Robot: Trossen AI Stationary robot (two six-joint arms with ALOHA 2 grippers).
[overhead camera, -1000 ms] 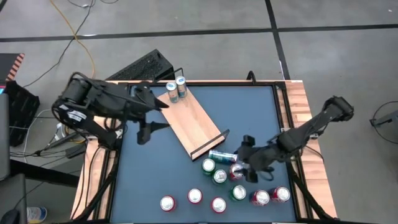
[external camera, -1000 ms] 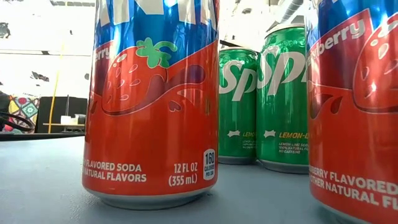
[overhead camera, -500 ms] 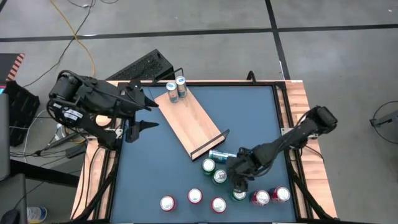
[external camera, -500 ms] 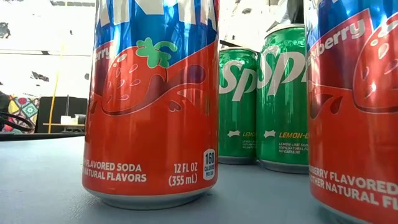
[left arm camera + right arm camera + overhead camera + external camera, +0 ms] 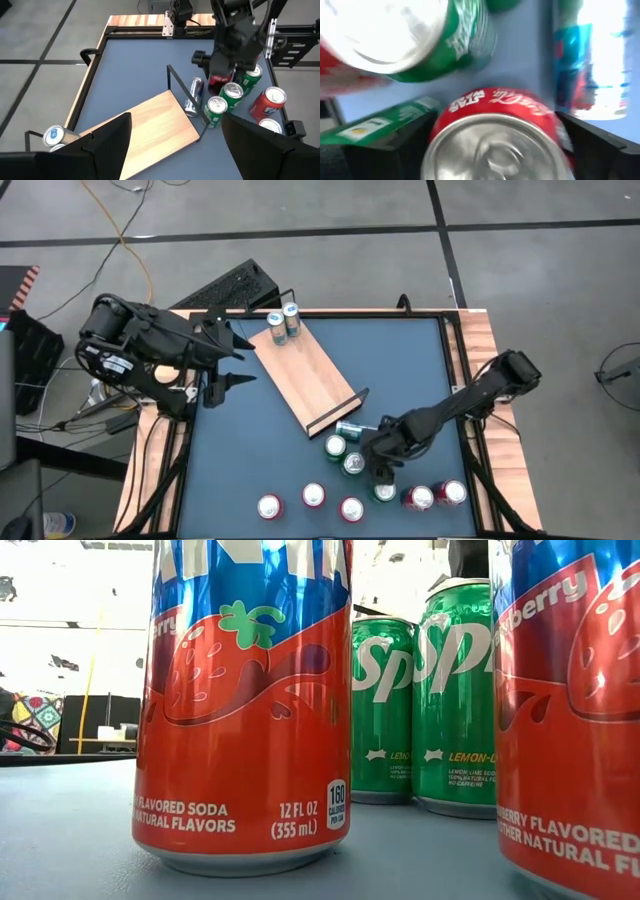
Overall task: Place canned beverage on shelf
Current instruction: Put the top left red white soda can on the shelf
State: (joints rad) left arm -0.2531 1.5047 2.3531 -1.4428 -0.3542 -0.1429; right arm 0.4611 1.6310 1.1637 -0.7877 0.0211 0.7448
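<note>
Reaching for a red can

We see the worktop carrying the shelf, lying diagonal with two cans at its far end. Right end effector sits spread around the red can, shown only by its wrist view; next we'd judge pinch, then lift. Left end effector waits spread beside the shelf.

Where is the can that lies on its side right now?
In the high view, the tipped can lies on the table's right half, beside the shelf near its black end rail, next to the right gripper.
</note>
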